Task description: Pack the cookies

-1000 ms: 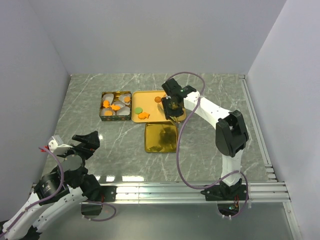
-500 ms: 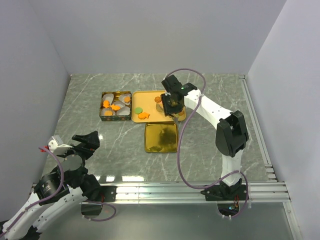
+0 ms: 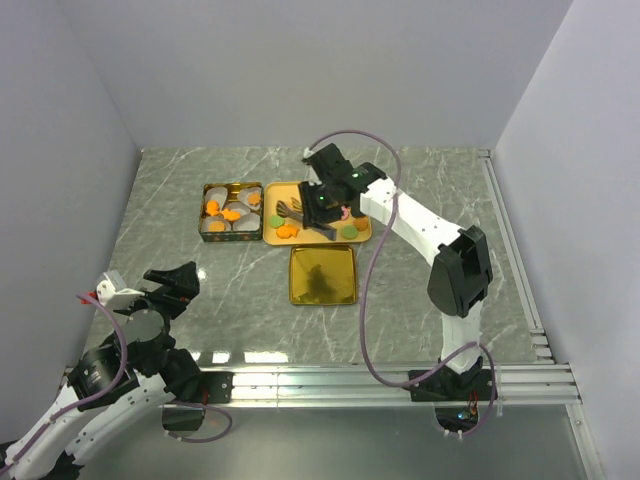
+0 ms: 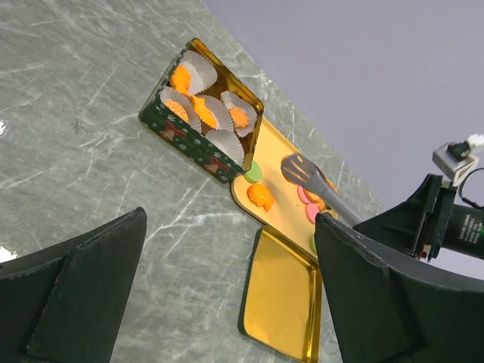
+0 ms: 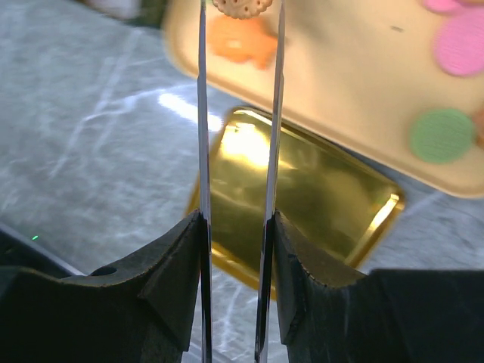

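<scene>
Your table (image 3: 450, 190) is a grey-green marble-look slab, and you've got three things sitting straight on it. There's a green tin (image 3: 232, 238) toward the back left, with a yellow tray (image 3: 285, 193) snug beside its right side. Just in front of that tray, a shiny gold lid (image 3: 322, 275) lies flat, apart from the tin and nearer your side of the table.

White links (image 3: 415, 222), black joints (image 3: 460, 272), mauve cables (image 3: 360, 305); left gripper (image 4: 231, 219) and right gripper (image 5: 236, 227) matte black.
</scene>
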Robot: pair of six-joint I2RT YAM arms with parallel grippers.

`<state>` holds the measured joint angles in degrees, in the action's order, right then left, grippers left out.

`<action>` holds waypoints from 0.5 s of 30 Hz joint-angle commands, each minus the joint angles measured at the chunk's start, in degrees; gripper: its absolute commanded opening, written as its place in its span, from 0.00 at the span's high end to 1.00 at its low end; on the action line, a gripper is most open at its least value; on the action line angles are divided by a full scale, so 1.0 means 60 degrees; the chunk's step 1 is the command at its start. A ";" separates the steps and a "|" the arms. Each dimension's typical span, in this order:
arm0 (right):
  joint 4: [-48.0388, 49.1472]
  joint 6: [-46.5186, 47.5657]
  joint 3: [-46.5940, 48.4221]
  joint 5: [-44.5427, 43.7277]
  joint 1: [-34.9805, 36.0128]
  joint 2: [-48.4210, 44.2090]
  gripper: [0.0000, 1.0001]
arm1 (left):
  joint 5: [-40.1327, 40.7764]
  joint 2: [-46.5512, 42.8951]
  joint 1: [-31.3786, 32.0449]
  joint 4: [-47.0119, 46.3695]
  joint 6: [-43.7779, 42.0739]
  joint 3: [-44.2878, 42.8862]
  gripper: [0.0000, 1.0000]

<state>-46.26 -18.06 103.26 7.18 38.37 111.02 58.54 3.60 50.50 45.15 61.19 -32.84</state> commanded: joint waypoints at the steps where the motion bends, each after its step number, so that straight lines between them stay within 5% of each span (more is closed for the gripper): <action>1: 0.0518 -0.0006 0.0894 0.0546 0.0606 -0.0223 0.61 | -0.0002 -0.0145 0.0050 -0.0303 -0.0179 -0.0181 0.01; 15: 0.0181 -0.0138 0.2080 0.0767 0.1427 0.0728 0.61 | -0.0045 -0.0116 0.0094 -0.0215 -0.0120 -0.0225 0.01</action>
<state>-45.32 -18.59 112.53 11.64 46.17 114.21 58.37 3.44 50.72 44.91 60.95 -32.84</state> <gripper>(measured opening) 0.451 0.991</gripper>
